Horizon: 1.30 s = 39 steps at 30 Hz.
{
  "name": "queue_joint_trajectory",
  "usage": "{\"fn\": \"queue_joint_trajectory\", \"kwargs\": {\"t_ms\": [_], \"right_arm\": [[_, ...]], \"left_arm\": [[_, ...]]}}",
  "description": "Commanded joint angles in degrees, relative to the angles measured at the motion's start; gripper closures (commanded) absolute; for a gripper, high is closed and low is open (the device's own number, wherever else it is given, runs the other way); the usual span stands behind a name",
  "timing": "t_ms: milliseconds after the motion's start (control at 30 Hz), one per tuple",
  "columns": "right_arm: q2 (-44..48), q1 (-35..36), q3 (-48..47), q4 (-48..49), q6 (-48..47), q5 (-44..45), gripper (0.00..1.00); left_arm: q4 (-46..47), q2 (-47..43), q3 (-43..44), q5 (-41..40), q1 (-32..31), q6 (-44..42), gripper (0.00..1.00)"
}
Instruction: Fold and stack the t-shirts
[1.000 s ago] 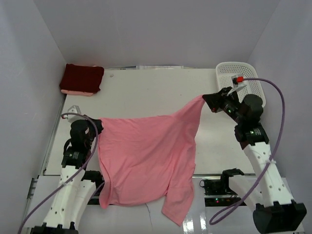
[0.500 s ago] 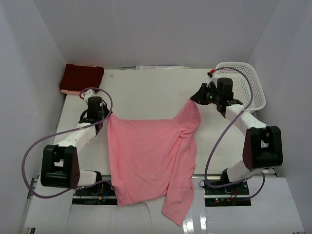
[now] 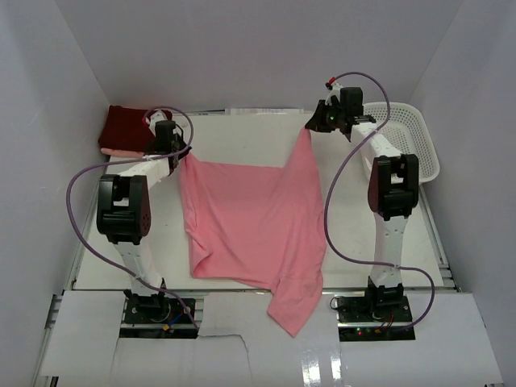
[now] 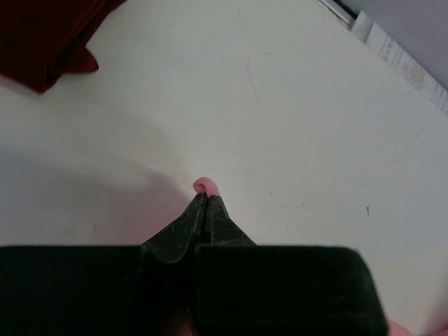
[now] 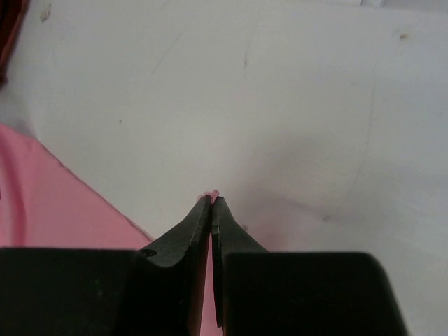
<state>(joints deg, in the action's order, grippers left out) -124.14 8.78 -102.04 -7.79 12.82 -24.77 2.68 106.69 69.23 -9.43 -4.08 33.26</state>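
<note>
The salmon pink t-shirt hangs stretched between both arms over the table, its lower end trailing past the near edge. My left gripper is shut on the shirt's far left corner; a pink nub pokes out past its tips. My right gripper is shut on the far right corner, with pink cloth showing at its tips. The dark maroon t-shirt lies folded in the far left corner, also visible in the left wrist view.
A white mesh basket stands at the far right of the table, just right of the right arm. Grey walls close in the table on the left, back and right. Bare white tabletop lies behind the shirt stretched between the two grippers.
Both arms have reached far forward across the table, dragging the pink shirt away from the near edge. The grippers now hold its corners close to the back of the table.
</note>
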Motion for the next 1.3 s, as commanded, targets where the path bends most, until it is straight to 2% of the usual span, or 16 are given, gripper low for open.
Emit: {"fn": "queue_joint_trajectory", "kwargs": {"t_ms": [0,67,133,233,267,333,400,500,533,567,767,867,1067,1267], "right_arm": [[-5.4,-0.3,-11.3,-5.6,-2.3,1.0,0.92],[-5.5,-0.7,-13.7,-3.5,-1.4,0.3,0.92],[-1.7,-1.0,-10.3,2.5,-0.3,-1.4,0.92],[3.6,-1.0,-7.9,4.9,0.2,-2.3,0.92],[8.1,-1.0,-7.3,4.8,-0.1,-3.1,0.92],[13.9,-0.9,-4.9,4.5,-1.4,-3.1,0.92],[23.6,-0.7,-0.3,3.9,-3.5,-2.0,0.92],[36.4,-0.7,2.1,-0.3,-7.0,0.1,0.92],[39.7,-0.8,2.1,-1.5,-9.3,0.8,0.92],[46.8,-0.8,2.5,-2.0,-10.0,1.8,0.92],[72.7,-0.8,11.0,5.0,-10.3,2.9,0.92],[80.3,-0.8,14.6,8.1,-10.4,4.3,0.92],[84.8,-0.8,12.2,7.9,-10.9,4.0,0.92],[88.9,-0.8,13.0,8.9,-10.7,3.5,0.92]], "left_arm": [[-2.3,4.9,8.3,1.4,2.6,-1.0,1.0],[-4.6,7.4,11.3,3.2,4.0,0.1,1.0],[-3.7,7.0,11.6,7.9,7.7,2.5,1.0],[-3.1,2.0,11.2,12.5,8.7,1.5,1.0],[-3.1,0.0,11.1,13.4,8.6,1.2,1.0],[-2.9,-7.6,9.3,13.6,8.6,0.8,1.0],[-0.5,-16.7,6.1,13.4,8.6,0.3,1.0],[-0.7,-26.0,3.1,12.7,8.7,-0.2,1.0],[-1.0,-32.2,1.4,12.8,8.8,-0.4,1.0],[-0.9,-35.5,0.7,12.7,8.8,-0.6,1.0],[0.5,-59.3,-5.1,6.1,8.8,-2.3,1.0],[0.0,-66.6,-8.0,0.8,8.8,-2.5,1.0],[-2.3,-70.0,-9.6,-4.8,8.8,-1.1,1.0],[-2.3,-72.8,-10.7,-6.4,8.8,0.1,1.0]]}}
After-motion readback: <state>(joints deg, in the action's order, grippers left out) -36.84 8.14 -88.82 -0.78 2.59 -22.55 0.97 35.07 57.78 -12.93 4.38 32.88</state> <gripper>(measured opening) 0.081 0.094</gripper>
